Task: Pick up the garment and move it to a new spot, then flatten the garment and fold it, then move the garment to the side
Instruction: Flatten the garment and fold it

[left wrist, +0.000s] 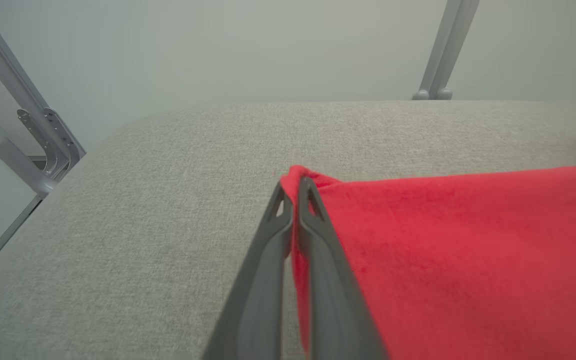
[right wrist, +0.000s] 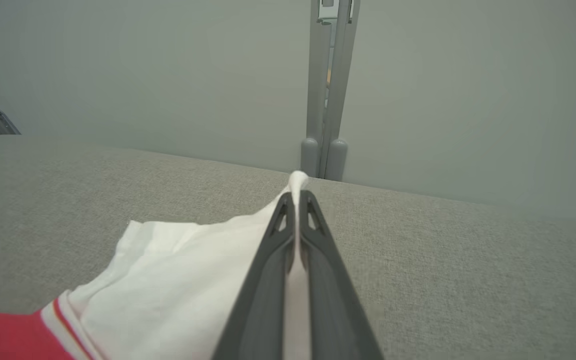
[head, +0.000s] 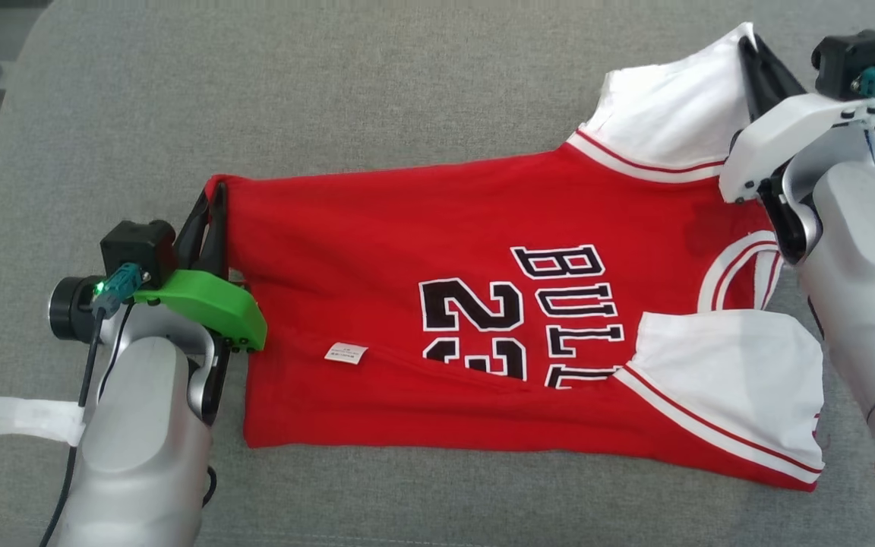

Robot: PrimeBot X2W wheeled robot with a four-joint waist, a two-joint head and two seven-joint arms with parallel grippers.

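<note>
A red garment (head: pixel 437 251), a basketball shirt with white sleeves, lies spread on a grey padded surface (head: pixel 331 99). Its hem is toward the left and its shoulders toward the right. Black lettering (head: pixel 567 304) edged in white runs across the chest beside a large number, and a fold of red cloth along the near side covers the lower part of both. A small white tag (head: pixel 346 352) sits on the red cloth near the hem.

The left gripper (head: pixel 213 199) is at the far left corner of the hem. In the left wrist view its two dark fingers are pressed together on the garment (left wrist: pixel 468 260), with a little peak of red cloth poking out past the tips of the left gripper (left wrist: pixel 294 187). That corner is raised slightly off the surface.

The right gripper (head: pixel 747 47) is at the far right, on the far sleeve (head: pixel 665 106). In the right wrist view the jaws of the right gripper (right wrist: pixel 298 197) are closed tight on the white cloth of the far sleeve (right wrist: pixel 183 280). A tuft of white shows beyond the fingertips and a strip is pinched between the fingers. The sleeve is drawn up toward the gripper in a loose tent.

The near sleeve (head: pixel 734 372) lies flat on the surface at the near right, apart from both grippers. A grey frame post (right wrist: pixel 329 90) stands beyond the far edge of the surface.
</note>
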